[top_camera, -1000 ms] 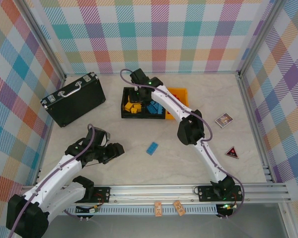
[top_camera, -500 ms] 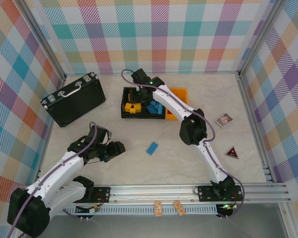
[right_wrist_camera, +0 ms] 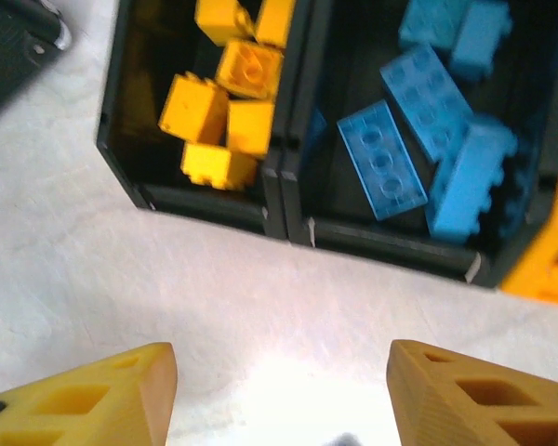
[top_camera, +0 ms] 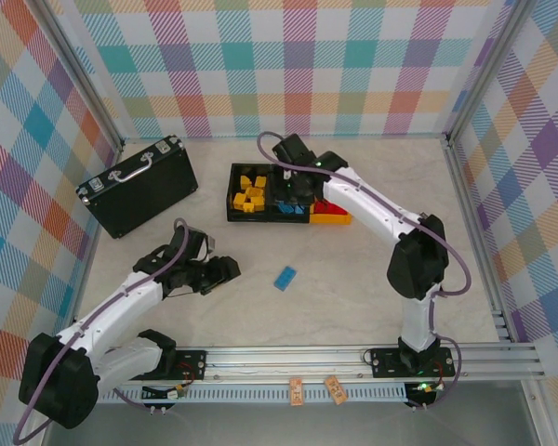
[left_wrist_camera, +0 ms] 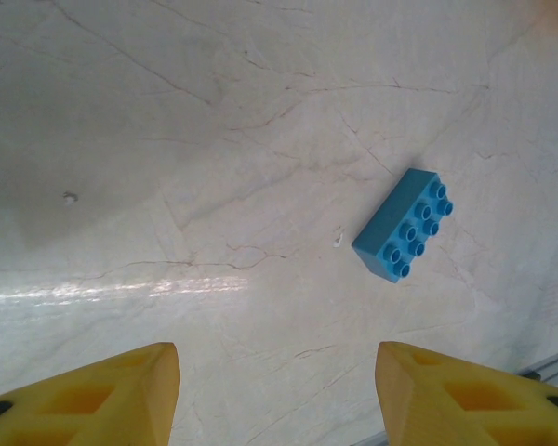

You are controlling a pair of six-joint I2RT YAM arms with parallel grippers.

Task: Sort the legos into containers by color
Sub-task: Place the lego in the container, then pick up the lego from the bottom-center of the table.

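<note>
One blue lego (top_camera: 285,278) (left_wrist_camera: 405,225) lies loose on the table. My left gripper (top_camera: 228,271) (left_wrist_camera: 277,390) is open and empty, a short way left of it. Three containers stand in a row: a black bin (top_camera: 232,209) (right_wrist_camera: 121,139) with several yellow legos (top_camera: 250,193) (right_wrist_camera: 223,111), a black bin (right_wrist_camera: 391,246) with several blue legos (top_camera: 289,206) (right_wrist_camera: 428,139), and an orange bin (top_camera: 339,221) (right_wrist_camera: 549,260) with red legos (top_camera: 327,207). My right gripper (top_camera: 296,190) (right_wrist_camera: 281,390) hangs open and empty over the front edge of the two black bins.
A larger black case (top_camera: 138,184) with a handle lies at the back left. Metal rails run along the table's left, right and near edges. The right arm's elbow (top_camera: 417,253) stands over the right side of the table.
My right gripper has moved right, from over the yellow bin to the seam between the black bins, and its elbow swung right. My left gripper has edged right toward the loose blue lego.
</note>
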